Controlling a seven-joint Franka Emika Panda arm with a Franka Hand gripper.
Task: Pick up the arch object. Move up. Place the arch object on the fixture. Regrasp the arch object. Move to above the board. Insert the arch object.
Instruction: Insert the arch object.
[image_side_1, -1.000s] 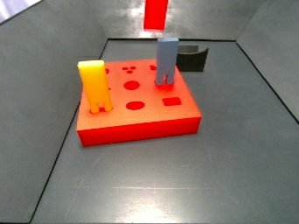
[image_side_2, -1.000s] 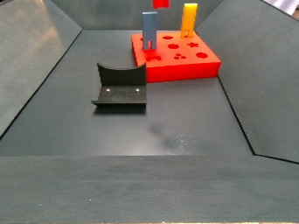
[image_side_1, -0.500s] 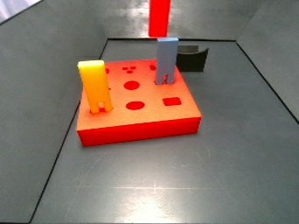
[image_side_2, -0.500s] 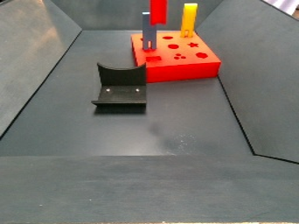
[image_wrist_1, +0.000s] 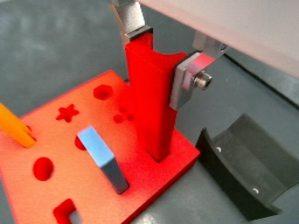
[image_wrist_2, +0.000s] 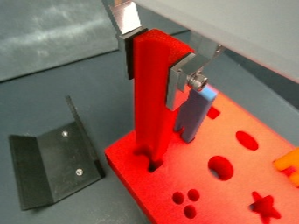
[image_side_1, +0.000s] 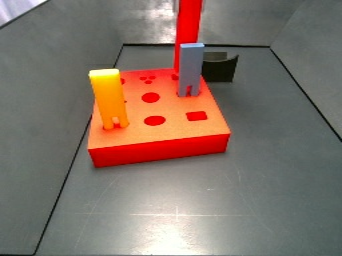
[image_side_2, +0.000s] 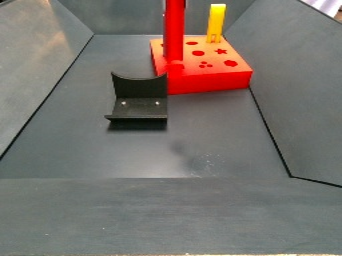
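Note:
The gripper (image_wrist_1: 162, 54) is shut on the top of the arch object (image_wrist_1: 152, 105), a solid red long block held upright. It shows the same way in a wrist view (image_wrist_2: 156, 63) with the arch object (image_wrist_2: 152, 101). The block's lower end is just above a hole near the corner of the red-orange board (image_wrist_2: 233, 171), also seen in a wrist view (image_wrist_1: 59, 131). In both side views the arch object (image_side_1: 190, 25) (image_side_2: 174, 25) stands over the board (image_side_1: 160, 140) (image_side_2: 221, 75); the gripper is above the frame. The dark fixture (image_side_2: 136, 100) (image_wrist_2: 52, 162) stands empty beside the board.
A blue-grey notched block (image_side_1: 191, 72) (image_wrist_1: 103, 157) stands on the board right next to the arch object. A yellow-orange notched block (image_side_1: 107, 98) (image_side_2: 215, 20) stands at another corner. Grey sloped walls surround the floor.
The arch object has come straight down: one second ago only its lower end showed at the top of the side views, now it nearly reaches the board beside the blue-grey block.

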